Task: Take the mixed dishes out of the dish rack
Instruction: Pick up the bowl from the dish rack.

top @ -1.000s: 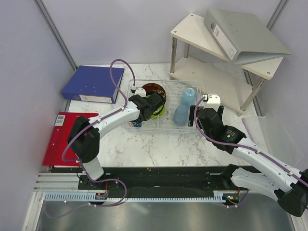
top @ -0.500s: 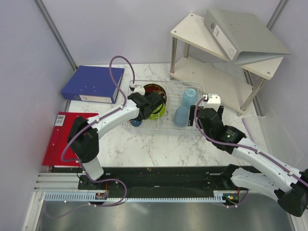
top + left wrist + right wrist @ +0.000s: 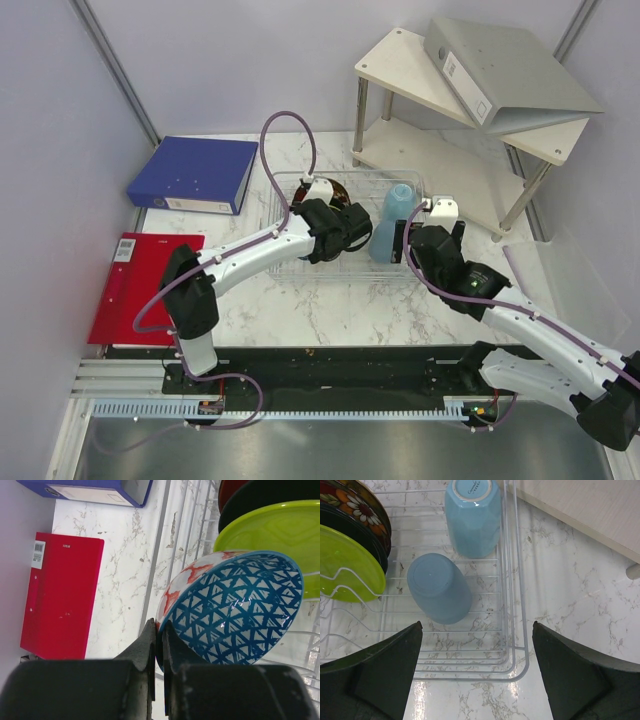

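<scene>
The bowl (image 3: pixel 235 610) is white with a blue triangle lattice inside and red patches outside, the lime plate (image 3: pixel 270 530) is plain lime green, the black plate (image 3: pixel 270 492) plain black, the floral plate (image 3: pixel 355 502) dark with orange and white daisies, the cups (image 3: pixel 440 587) light blue, and the table (image 3: pixel 580 595) white marble veined grey.

Top view high, from behind, facing down; both wrist views close, downward, sharing dish rack (image 3: pixel 335 270).
</scene>
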Tool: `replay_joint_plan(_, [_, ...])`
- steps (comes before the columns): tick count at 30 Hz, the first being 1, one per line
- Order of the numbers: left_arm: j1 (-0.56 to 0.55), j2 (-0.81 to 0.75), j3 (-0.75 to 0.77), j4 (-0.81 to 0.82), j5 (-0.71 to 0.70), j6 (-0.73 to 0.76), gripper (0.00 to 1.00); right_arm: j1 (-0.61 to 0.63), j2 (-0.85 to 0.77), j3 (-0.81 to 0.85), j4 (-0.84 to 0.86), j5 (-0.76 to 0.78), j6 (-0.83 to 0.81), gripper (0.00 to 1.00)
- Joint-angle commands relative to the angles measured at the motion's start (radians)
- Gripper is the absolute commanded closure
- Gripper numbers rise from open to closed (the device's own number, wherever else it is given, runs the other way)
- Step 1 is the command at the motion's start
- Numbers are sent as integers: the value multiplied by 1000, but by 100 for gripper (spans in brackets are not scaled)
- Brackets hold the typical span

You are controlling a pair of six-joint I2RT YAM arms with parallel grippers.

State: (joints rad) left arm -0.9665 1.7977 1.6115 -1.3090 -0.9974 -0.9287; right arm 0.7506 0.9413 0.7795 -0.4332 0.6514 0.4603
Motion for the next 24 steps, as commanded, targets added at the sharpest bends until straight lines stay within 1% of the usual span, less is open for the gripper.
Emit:
replay_joint_plan(1, [-1, -21, 79, -99, -122, -99, 98, 6, -24, 6, 19, 16, 15, 2])
replay_joint_plan(5, [-1, -70, 143, -164, -124, -121, 98, 6, -30, 32, 4, -7, 28, 2])
replay_joint_plan(6, [-1, -110, 160, -158, -106, -96, 98, 4, -33, 41, -4, -16, 31, 2])
replay_joint_plan(8, [0, -167, 159, -66, -67, -30, 98, 4, -36, 73, -13, -54, 37, 2])
replay_joint_plan(9, [2, -243, 133, 1, 1, 67, 98, 4, -36, 84, -18, -71, 41, 2])
replay_joint_plan(10, [2, -286, 108, 70, 50, 118, 98, 4, -42, 108, -19, -93, 41, 2])
replay_joint_plan(11, [8, -329, 76, 237, 115, 169, 98, 4, -44, 122, -18, -131, 47, 2])
replay_joint_plan(12, [32, -383, -5, 322, 281, 264, 98, 4, -50, 136, -21, -151, 51, 2])
replay_joint_plan(13, [52, -459, -39, 383, 369, 284, 98, 4, -62, 165, -22, -168, 61, 2])
replay_joint_plan(14, [77, -490, -65, 472, 460, 287, 98, 4, -67, 182, -24, -182, 67, 2])
replay_joint_plan(15, [131, -507, -103, 505, 640, 304, 98, 4, -73, 197, -32, -212, 74, 2])
replay_joint_plan(16, [149, -518, -113, 528, 702, 306, 98, 4, -75, 233, -38, -226, 83, 2])
replay_joint_plan(18, [160, -515, -124, 565, 805, 326, 98, 6, -64, 276, -74, -268, 90, 2])
replay_joint_plan(19, [160, -506, -127, 574, 827, 330, 98, 4, -44, 318, -88, -280, 97, 2])
replay_joint_plan(21, [160, -492, -127, 597, 865, 329, 98, 4, -26, 351, -111, -318, 97, 2])
replay_joint_plan(24, [161, -443, -105, 594, 868, 329, 98, 6, -10, 380, -113, -337, 100, 2])
